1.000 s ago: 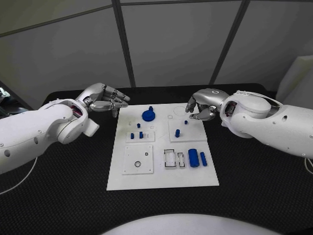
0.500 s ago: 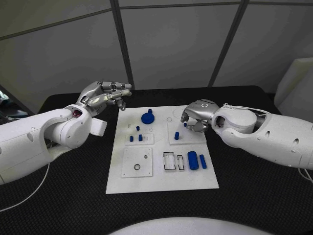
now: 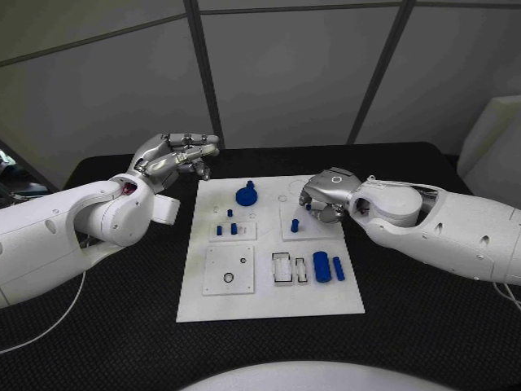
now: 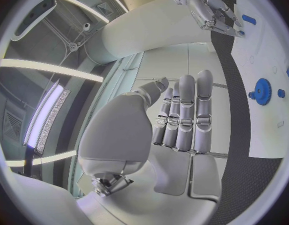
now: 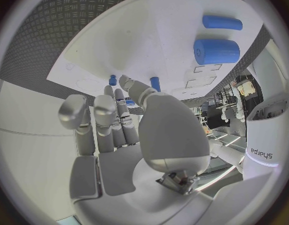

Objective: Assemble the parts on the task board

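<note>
The white task board [image 3: 273,281] lies in the middle of the black table. A blue gear [image 3: 247,194] sits at its far end, and small blue pegs [image 3: 230,213] stand just in front of the gear. Two more pegs stand to their right. Two blue cylinders [image 3: 321,265] lie near the board's right edge. My left hand [image 3: 172,159] hangs off the board's far left corner, fingers straight [image 4: 182,115] and holding nothing. My right hand [image 3: 323,195] hovers low over the far right of the board beside those two pegs, fingers half bent [image 5: 119,130] with nothing in them.
Black table surface [image 3: 425,309] surrounds the board on all sides. Grey wall panels stand behind the table's far edge. A white plate with a small ring [image 3: 229,276] and a row of slots [image 3: 290,266] take up the board's near half.
My right hand has come in from the board's far right edge and now sits lower over the board near the two pegs on the right. My left hand has lifted and turned a little.
</note>
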